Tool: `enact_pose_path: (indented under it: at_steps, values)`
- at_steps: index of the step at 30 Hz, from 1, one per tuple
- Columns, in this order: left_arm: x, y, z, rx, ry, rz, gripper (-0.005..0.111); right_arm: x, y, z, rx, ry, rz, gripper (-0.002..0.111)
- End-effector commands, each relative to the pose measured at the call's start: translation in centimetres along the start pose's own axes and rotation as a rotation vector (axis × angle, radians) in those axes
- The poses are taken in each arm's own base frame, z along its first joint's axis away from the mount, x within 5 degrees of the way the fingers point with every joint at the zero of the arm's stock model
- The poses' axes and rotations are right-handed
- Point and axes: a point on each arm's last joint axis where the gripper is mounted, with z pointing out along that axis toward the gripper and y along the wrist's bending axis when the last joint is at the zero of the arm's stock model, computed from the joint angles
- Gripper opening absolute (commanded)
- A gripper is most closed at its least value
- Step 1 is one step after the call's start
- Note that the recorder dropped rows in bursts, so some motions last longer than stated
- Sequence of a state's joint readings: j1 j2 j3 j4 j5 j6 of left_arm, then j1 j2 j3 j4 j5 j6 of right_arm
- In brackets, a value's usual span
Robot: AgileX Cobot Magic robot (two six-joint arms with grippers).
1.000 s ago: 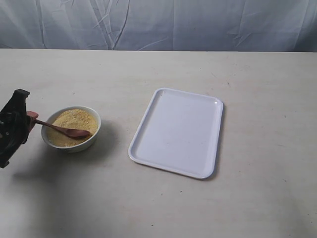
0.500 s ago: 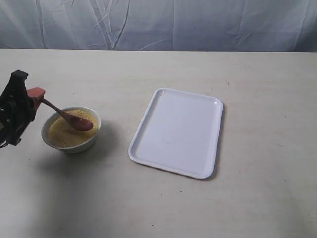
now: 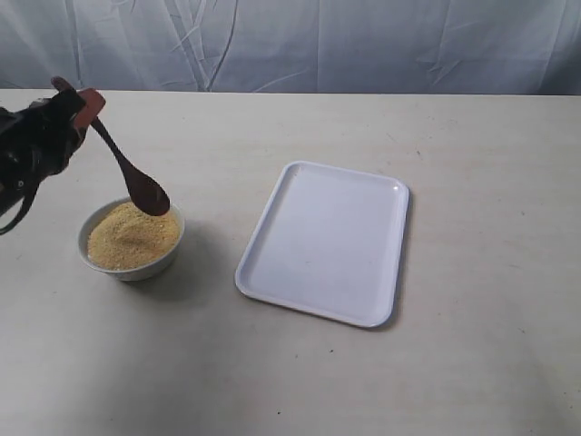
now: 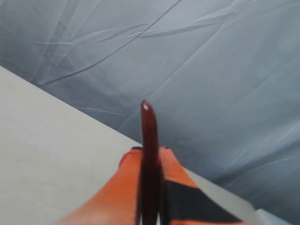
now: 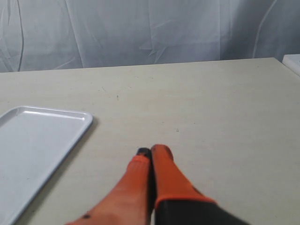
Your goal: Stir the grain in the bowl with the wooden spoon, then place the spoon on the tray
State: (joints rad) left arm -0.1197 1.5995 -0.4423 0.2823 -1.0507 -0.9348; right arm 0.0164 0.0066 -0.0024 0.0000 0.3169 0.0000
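Observation:
My left gripper (image 3: 83, 103) is shut on the handle of the dark wooden spoon (image 3: 136, 182), high at the table's left. The spoon hangs slanted, its oval end just above the far rim of the small white bowl (image 3: 172, 243). Yellow-tan grain (image 3: 127, 238) fills the bowl in a mound. In the left wrist view the spoon (image 4: 150, 154) stands edge-on between the orange fingers (image 4: 126, 183). The flat white tray (image 3: 327, 241) lies right of the bowl, and one corner of the tray (image 5: 33, 140) shows in the right wrist view. My right gripper (image 5: 151, 152) is shut on nothing, out of the exterior view.
A pale beige table (image 3: 363, 381) carries everything. A wrinkled blue-grey cloth (image 3: 318, 45) hangs along its far edge. A white object's corner (image 5: 293, 61) shows at the edge of the right wrist view.
My left gripper has risen and moved toward the far side, lifting the spoon out of the grain. The spoon has swung from nearly flat to steeply slanted. The right arm stays out of sight.

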Motion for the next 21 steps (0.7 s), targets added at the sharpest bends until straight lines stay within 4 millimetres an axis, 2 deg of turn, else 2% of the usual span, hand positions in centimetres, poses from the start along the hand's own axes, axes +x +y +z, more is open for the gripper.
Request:
enact_pose_path:
  at_steps: [1,5,7,16,21]
  values:
    - [-1.7,-1.6,-0.6,-0.074,0.049,0.294,0.000,-0.1,0.0,0.0,0.006,-0.016,-0.004,0.000]
    - [-2.5,-2.4,-1.5,-0.103,0.076,0.542,0.000,-0.1,0.0,0.0,0.006,-0.016,-0.004,0.000]
    - [-2.4,-2.3,-1.5,-0.115,0.094,0.583,0.000,-0.1,0.0,0.0,0.006,-0.016,-0.004,0.000]
    - [0.5,0.9,-0.2,-0.153,0.200,0.535,0.000,-0.1,0.0,0.0,0.006,-0.016,-0.004,0.000]
    - [1.4,1.7,0.4,-0.136,0.191,0.415,0.000,-0.1,0.0,0.0,0.006,-0.016,-0.004,0.000]
